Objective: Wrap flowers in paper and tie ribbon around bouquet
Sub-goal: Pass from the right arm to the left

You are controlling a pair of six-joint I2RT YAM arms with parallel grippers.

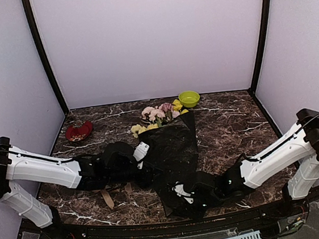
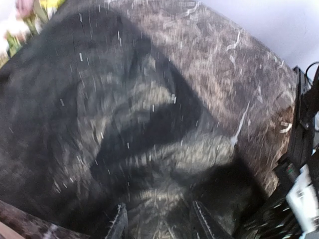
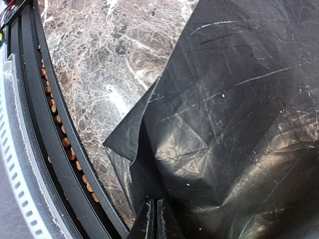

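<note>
The flowers [image 1: 159, 114], pale pink and yellow, lie at the far middle of the table, their stems under the paper [image 1: 177, 149], a big black crinkly sheet folded over them. My left gripper [image 1: 147, 158] hovers at the sheet's left side. In the blurred left wrist view it [image 2: 162, 224] is open, with crinkled paper [image 2: 149, 129] beneath the jaws and flowers [image 2: 30, 12] at top left. My right gripper [image 1: 178, 190] is at the near corner. There its shut fingers [image 3: 155, 216] pinch a raised fold of paper [image 3: 224, 124]. A tan ribbon [image 1: 107, 198] shows beneath the left arm.
A green bowl [image 1: 189, 98] stands at the back, right of the flowers. A red dish [image 1: 79, 131] sits at the back left. The table's black front rail [image 3: 55, 129] runs close to the paper's near corner. Bare marble tabletop [image 1: 234, 123] lies to the right.
</note>
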